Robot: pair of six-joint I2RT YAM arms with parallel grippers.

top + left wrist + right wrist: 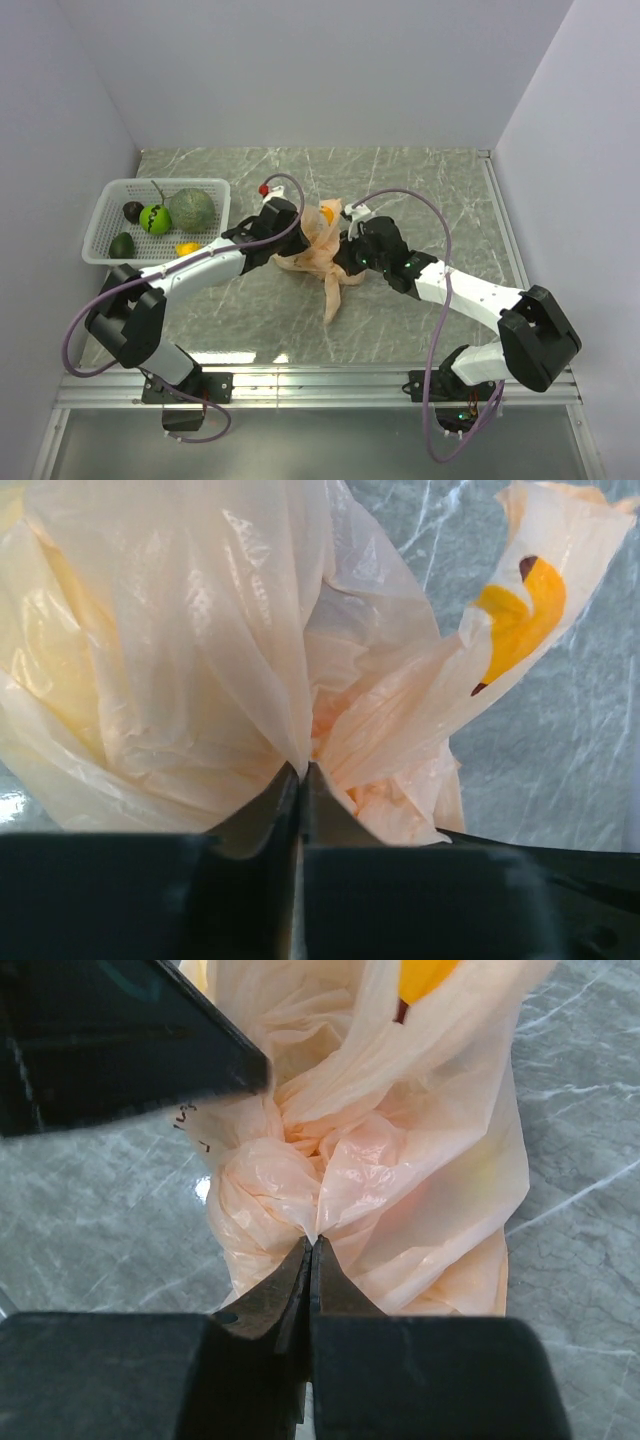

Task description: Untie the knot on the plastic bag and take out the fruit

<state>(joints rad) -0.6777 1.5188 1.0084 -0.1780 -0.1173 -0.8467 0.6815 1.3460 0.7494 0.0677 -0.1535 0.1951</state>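
Observation:
The pale-orange plastic bag (318, 252) lies at the table's middle between both arms. My left gripper (290, 232) is shut on a fold of its film (300, 765). My right gripper (345, 258) is shut on another fold (313, 1238) just below the twisted knot (300, 1140). A yellow banana (515, 615) shows through the film, and a yellow-orange banana print sits at the top of the right wrist view. A loose tail of the bag (332, 295) trails toward the near edge.
A white basket (105, 215) at the left holds a grey-green melon (191, 208), a bright green fruit with black marks (155, 218) and two dark fruits (133, 210). A small yellow piece (186, 248) lies inside the basket. Walls enclose the marbled table (430, 200).

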